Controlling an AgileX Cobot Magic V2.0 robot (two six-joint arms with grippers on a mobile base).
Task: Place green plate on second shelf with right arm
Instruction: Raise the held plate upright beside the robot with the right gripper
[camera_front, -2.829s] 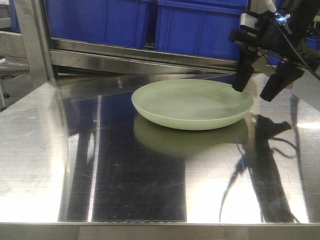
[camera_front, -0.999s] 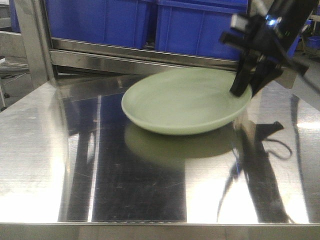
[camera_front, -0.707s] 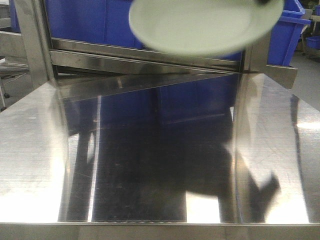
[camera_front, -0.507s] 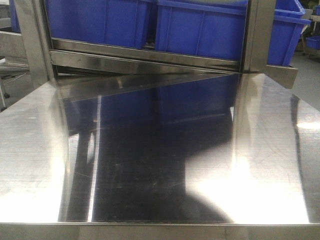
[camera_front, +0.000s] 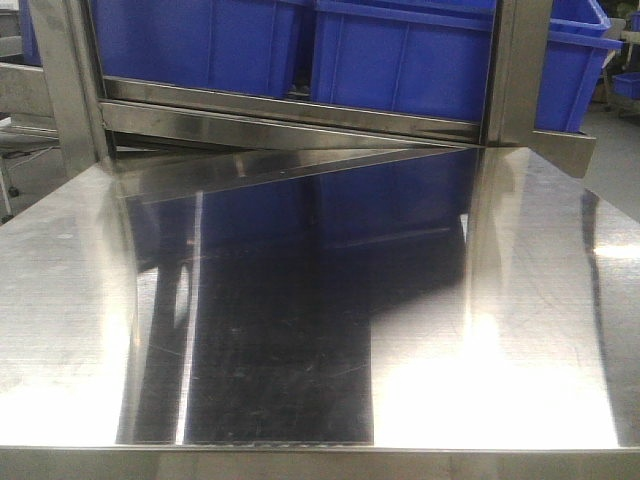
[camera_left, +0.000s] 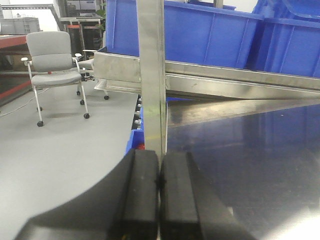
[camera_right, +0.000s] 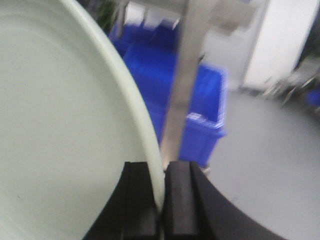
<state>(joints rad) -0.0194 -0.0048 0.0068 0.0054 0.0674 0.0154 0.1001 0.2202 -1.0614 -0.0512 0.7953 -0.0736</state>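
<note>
The pale green plate (camera_right: 60, 120) fills the left of the right wrist view, held up off the table. My right gripper (camera_right: 159, 200) is shut on its rim, one black finger inside the plate and one outside. Behind the rim a steel shelf post (camera_right: 185, 85) and blue bins (camera_right: 165, 85) show, blurred. In the front view neither the plate nor the right arm is in sight. My left gripper (camera_left: 159, 192) is shut with nothing between its black fingers, low beside a steel post (camera_left: 151, 75) at the table's left edge.
The shiny steel table (camera_front: 320, 330) runs to a shelf rail (camera_front: 290, 115) carrying blue bins (camera_front: 400, 60). Upright posts stand at the left (camera_front: 62, 80) and right (camera_front: 518, 70). An office chair (camera_left: 52, 65) stands on the grey floor to the left.
The right gripper closed on the plate's rim, lifted it off the table and carried it up out of the front view. The left arm has stayed out of that view.
</note>
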